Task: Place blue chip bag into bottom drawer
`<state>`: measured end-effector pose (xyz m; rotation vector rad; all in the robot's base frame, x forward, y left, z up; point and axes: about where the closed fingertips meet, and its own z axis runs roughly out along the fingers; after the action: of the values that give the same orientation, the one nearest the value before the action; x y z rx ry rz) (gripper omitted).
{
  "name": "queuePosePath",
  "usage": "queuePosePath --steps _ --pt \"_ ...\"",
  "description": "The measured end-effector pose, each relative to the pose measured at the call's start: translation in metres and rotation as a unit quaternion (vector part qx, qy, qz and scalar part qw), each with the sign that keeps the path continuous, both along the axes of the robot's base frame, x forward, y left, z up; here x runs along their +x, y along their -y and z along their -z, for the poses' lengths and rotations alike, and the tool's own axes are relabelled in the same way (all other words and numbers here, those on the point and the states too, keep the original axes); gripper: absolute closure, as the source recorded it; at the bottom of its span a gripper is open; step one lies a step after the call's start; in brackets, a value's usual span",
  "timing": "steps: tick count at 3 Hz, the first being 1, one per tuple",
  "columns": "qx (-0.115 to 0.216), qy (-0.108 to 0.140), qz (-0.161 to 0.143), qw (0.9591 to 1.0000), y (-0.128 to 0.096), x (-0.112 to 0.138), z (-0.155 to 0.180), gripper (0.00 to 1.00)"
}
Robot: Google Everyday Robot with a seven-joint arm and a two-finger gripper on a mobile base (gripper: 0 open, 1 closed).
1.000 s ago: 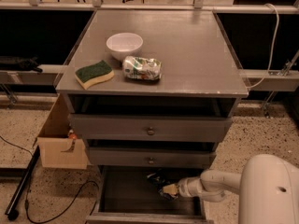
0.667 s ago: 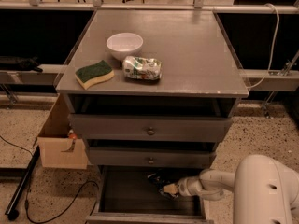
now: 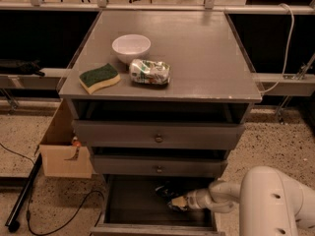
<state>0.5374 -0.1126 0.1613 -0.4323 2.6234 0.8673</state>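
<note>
The robot's pincer (image 3: 176, 203), pale-tipped at the end of a white jointed arm (image 3: 216, 199), is reaching leftward from the right side and is sitting low inside the bottom drawer (image 3: 106, 206), the deepest grey drawer with a dark interior, which is standing pulled out toward the near edge. Whether the pincer is apart, together or clamped on anything cannot be told. The dark blue shiny foil chip bag (image 3: 164, 190) is lying inside that drawer, touching the pincer's tip. To the right, the arm is running back to the robot's bulky white rounded body (image 3: 276, 203) at the near right corner. Above the open drawer, two shallower grey drawers are showing round knobs, the middle one (image 3: 159, 169) and the upper one (image 3: 158, 138), both sitting slightly out. On the flat grey top of the desk (image 3: 206, 53), toward its left near part, a small green-and-white wrinkled packet (image 3: 149, 72) is lying between a white round bowl (image 3: 131, 46) on its far side and a green-topped yellow sponge (image 3: 99, 77) on its left. On the speckled floor left of the desk, an open brown cardboard box (image 3: 64, 156) is standing, with a black cable (image 3: 59, 222) trailing near it.
</note>
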Motion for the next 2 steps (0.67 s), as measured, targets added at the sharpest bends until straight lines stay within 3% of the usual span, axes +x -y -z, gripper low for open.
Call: queuePosePath --steps 2 --pt "0.000 0.000 0.000 1.0000 -0.0001 0.0000 0.0013 0.53"
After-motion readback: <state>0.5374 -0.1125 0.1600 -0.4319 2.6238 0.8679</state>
